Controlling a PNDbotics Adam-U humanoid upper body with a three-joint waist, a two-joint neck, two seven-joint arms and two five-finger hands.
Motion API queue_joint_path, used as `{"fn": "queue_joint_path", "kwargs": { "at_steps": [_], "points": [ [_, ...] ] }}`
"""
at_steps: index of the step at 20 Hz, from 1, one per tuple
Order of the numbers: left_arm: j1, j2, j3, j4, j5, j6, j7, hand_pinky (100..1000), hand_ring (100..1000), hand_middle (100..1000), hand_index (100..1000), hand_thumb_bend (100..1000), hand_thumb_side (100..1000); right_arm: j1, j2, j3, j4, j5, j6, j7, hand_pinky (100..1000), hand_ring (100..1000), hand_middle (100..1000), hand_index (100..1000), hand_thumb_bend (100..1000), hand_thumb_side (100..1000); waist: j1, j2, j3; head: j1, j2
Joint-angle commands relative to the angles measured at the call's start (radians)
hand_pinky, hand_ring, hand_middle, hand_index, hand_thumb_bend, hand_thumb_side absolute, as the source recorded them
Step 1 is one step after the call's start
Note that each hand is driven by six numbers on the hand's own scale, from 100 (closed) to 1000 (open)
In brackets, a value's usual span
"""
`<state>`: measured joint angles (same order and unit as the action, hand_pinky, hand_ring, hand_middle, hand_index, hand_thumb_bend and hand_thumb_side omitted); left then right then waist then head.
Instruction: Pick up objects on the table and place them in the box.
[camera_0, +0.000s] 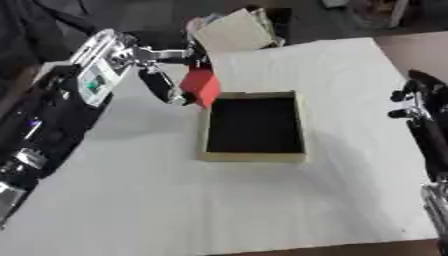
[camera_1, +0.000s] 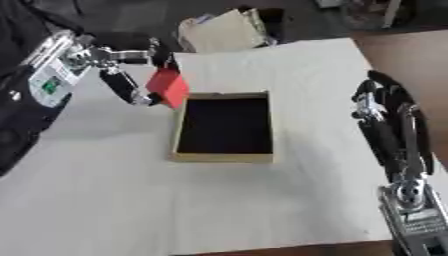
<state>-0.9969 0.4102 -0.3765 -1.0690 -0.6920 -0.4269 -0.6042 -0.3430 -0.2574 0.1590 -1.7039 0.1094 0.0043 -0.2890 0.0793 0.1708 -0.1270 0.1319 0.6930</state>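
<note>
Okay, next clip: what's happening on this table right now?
The left robot hand is holding a red block in the air at the far-left corner of the open cardboard box, which sits on the white-covered table. The box's dark inside looks empty, so the block is not yet in. The right robot hand is idle at the right side of the table, holding nothing.
</note>
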Motion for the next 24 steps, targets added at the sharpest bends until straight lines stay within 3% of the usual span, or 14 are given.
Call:
{"fn": "queue_joint_path", "kwargs": {
  "at_steps": [1, 4, 6, 7, 11, 13, 15, 16, 17, 18, 19, 24],
  "points": [
    [-0.023, -0.038, -0.006, 0.027, -0.027, -0.033, 0.018, 702, 655, 611, 737, 302, 111, -0.017, 0.001, 0.005, -0.025, -0.01, -0.004, 0.008, 571, 749, 531, 858, 100, 727, -0.004, -0.012, -0.004, 0.008, -0.015],
    [-0.017, -0.07, -0.017, 0.029, -0.03, -0.051, 0.039, 703, 659, 621, 747, 322, 140, -0.019, 0.005, 0.008, -0.025, -0.011, -0.004, 0.012, 571, 749, 530, 849, 100, 728, -0.006, -0.009, -0.01, 0.01, -0.019],
    [-0.012, -0.076, -0.024, 0.018, -0.028, -0.058, 0.046, 715, 682, 662, 790, 455, 283, -0.019, 0.005, 0.009, -0.025, -0.013, -0.003, 0.014, 571, 749, 529, 843, 100, 729, -0.008, -0.008, -0.012, 0.011, -0.021],
    [-0.009, -0.075, -0.025, 0.009, -0.026, -0.06, 0.049, 721, 691, 686, 814, 574, 394, -0.019, 0.005, 0.009, -0.024, -0.014, -0.003, 0.014, 570, 749, 529, 844, 100, 729, -0.009, -0.007, -0.011, 0.009, -0.022],
    [0.004, -0.048, -0.019, -0.056, -0.016, -0.052, 0.084, 740, 728, 738, 847, 654, 476, -0.019, 0.005, 0.006, -0.023, -0.016, -0.001, 0.011, 570, 749, 529, 848, 100, 728, -0.012, -0.007, -0.004, 0.004, -0.024],
    [0.018, -0.012, -0.018, -0.12, 0.003, -0.045, 0.1, 746, 736, 747, 849, 650, 481, -0.018, 0.003, 0.004, -0.022, -0.016, 0.0, 0.008, 570, 749, 529, 844, 100, 728, -0.014, -0.006, -0.001, 0.0, -0.025],
    [0.041, 0.043, 0.0, -0.213, 0.038, -0.03, 0.122, 749, 739, 749, 849, 595, 488, -0.016, 0.0, 0.001, -0.021, -0.016, 0.0, 0.006, 569, 749, 529, 844, 100, 728, -0.015, -0.005, 0.006, -0.005, -0.026],
    [0.061, 0.075, 0.019, -0.27, 0.064, -0.014, 0.139, 743, 732, 741, 843, 520, 496, -0.016, -0.001, -0.002, -0.021, -0.016, 0.001, 0.003, 569, 748, 529, 845, 100, 728, -0.015, -0.005, 0.01, -0.009, -0.027],
    [0.085, 0.107, 0.042, -0.328, 0.095, 0.009, 0.161, 742, 731, 739, 842, 514, 495, -0.015, -0.003, -0.004, -0.021, -0.016, 0.001, 0.0, 569, 749, 529, 845, 100, 728, -0.015, -0.004, 0.014, -0.012, -0.028],
    [0.115, 0.138, 0.074, -0.383, 0.128, 0.037, 0.188, 731, 709, 717, 829, 420, 496, -0.015, -0.005, -0.007, -0.021, -0.015, 0.002, -0.002, 569, 748, 529, 845, 100, 727, -0.016, -0.003, 0.018, -0.017, -0.027],
    [0.157, 0.171, 0.116, -0.443, 0.172, 0.073, 0.228, 725, 697, 705, 820, 382, 493, -0.014, -0.006, -0.009, -0.02, -0.015, 0.003, -0.005, 569, 748, 528, 845, 100, 727, -0.018, -0.002, 0.022, -0.022, -0.028],
    [0.37, 0.249, 0.321, -0.637, 0.378, 0.247, 0.426, 707, 658, 663, 794, 276, 479, -0.013, -0.012, -0.021, -0.019, -0.014, 0.006, -0.017, 568, 748, 528, 845, 100, 727, -0.023, 0.004, 0.038, -0.038, -0.034]
  ]
}}
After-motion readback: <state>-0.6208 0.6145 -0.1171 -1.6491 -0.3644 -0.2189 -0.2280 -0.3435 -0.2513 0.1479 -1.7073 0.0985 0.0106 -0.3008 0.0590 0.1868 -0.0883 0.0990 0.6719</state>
